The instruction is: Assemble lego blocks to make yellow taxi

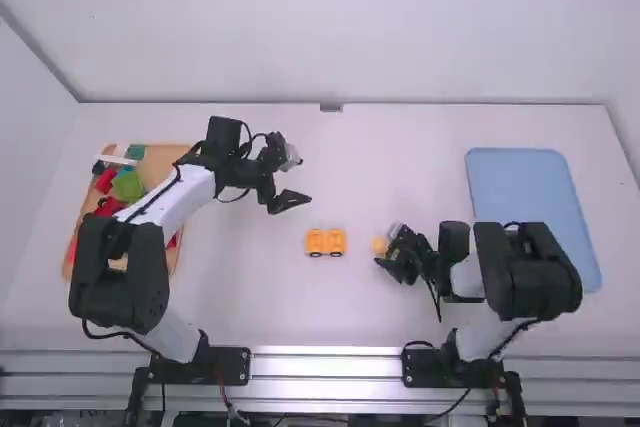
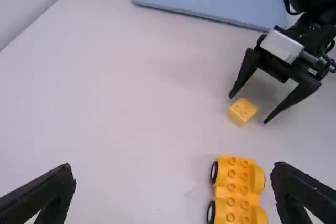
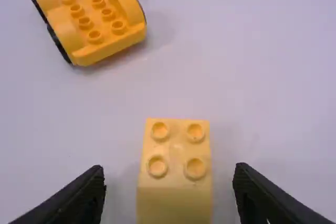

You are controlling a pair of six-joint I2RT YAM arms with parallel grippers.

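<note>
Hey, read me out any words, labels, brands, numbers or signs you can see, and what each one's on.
None can be read on the yellow four-stud block, yellow wheeled base or blue tray.
Colourful blocks at left: too small to tell.

White arm links, bulky rounded black joints, thin looping black cables, black base mounts

I see a white table. On it sit a yellow car bottom with wheels, a little yellow block near it, a blue tray right, and a brown tray left.
</note>
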